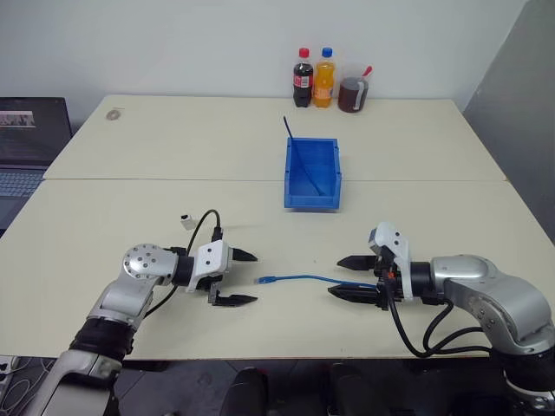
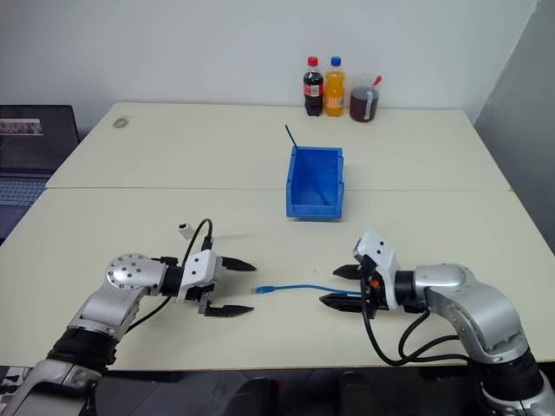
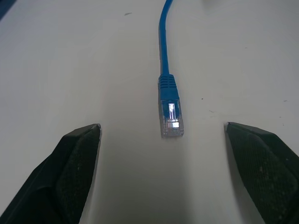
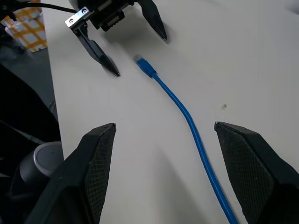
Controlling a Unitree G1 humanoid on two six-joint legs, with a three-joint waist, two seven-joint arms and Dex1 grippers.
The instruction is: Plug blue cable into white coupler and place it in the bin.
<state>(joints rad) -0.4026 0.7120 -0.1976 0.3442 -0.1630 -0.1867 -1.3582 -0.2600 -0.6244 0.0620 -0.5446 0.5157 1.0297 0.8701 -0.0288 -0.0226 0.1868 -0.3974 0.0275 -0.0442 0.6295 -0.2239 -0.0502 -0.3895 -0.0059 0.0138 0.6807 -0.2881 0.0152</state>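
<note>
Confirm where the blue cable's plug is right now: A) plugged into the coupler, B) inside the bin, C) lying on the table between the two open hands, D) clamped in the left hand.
C: the cable lies flat on the table, its plug bare between the open left hand and open right hand, touching neither.

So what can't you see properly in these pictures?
- Thin bright-blue cable: its far end runs behind the right pincer in the left eye view.
- Tiny white block coupler: too small in the left eye view to show its socket.
- Blue plastic bin: its front wall hides the floor inside.
- Label on the dark bottle: too small to read.
</note>
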